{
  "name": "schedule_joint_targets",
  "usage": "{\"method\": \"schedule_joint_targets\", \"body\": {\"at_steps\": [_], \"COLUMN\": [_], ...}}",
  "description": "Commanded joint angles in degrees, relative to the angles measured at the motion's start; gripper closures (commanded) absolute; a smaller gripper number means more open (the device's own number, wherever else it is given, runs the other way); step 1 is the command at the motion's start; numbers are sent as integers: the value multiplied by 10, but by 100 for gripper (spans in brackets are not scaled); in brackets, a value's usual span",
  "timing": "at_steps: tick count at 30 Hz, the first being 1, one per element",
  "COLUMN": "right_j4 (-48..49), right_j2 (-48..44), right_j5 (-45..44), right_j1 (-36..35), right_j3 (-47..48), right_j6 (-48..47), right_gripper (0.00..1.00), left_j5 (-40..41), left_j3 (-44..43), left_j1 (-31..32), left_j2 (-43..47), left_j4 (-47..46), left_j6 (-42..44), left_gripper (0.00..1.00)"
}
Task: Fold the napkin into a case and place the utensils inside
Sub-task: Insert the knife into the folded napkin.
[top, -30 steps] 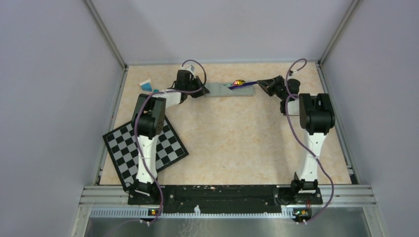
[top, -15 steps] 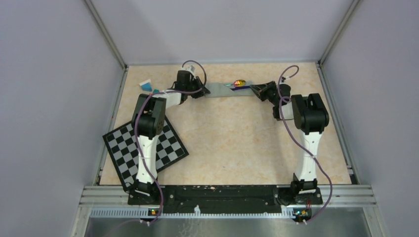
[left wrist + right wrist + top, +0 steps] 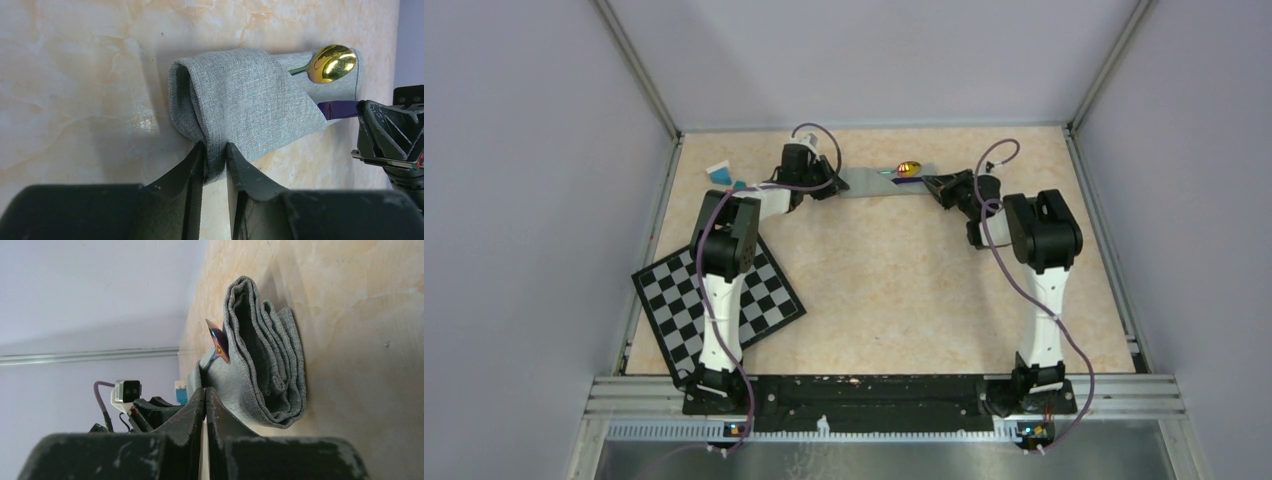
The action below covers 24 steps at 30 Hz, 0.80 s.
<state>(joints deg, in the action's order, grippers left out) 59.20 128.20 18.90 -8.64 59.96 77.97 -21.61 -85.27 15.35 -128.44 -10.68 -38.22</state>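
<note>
My cloth case with two utensils in it, near the far edge of the table (image 3: 874, 290).

I see the grey-green folded cloth case (image 3: 250, 105) lying in soft layers, with a rounded fold at the end away from the spoon. The shiny metal spoon (image 3: 332, 62) is tucked inside, and part of its handle peeks out with its oval bowl, glowing gold. Just beside it, the thin dark purple metal stick (image 3: 337, 108) pokes out of the same end, with the rest hidden under the cloth.
</note>
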Motion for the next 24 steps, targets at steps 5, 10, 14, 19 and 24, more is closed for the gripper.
{"method": "schedule_joint_targets", "body": {"at_steps": [5, 10, 14, 19, 24], "right_j4": [27, 29, 22, 7, -24], "right_j2": [14, 15, 19, 14, 7], "right_j5": [-23, -37, -42, -51, -50], "right_j1": [-26, -41, -49, -53, -55], "right_j3": [5, 4, 9, 7, 10], "right_j6": [20, 23, 22, 12, -8], "right_gripper": [100, 100, 100, 99, 87], "left_j5": [-12, -12, -13, -14, -14], "left_j3": [8, 7, 8, 9, 9], "left_j1": [4, 5, 6, 6, 6], "left_j2": [14, 14, 14, 14, 13], "left_j4": [-35, -37, -38, -39, -40], "left_j6": [-9, -9, -9, -10, -10], "left_gripper": [74, 74, 74, 75, 75]}}
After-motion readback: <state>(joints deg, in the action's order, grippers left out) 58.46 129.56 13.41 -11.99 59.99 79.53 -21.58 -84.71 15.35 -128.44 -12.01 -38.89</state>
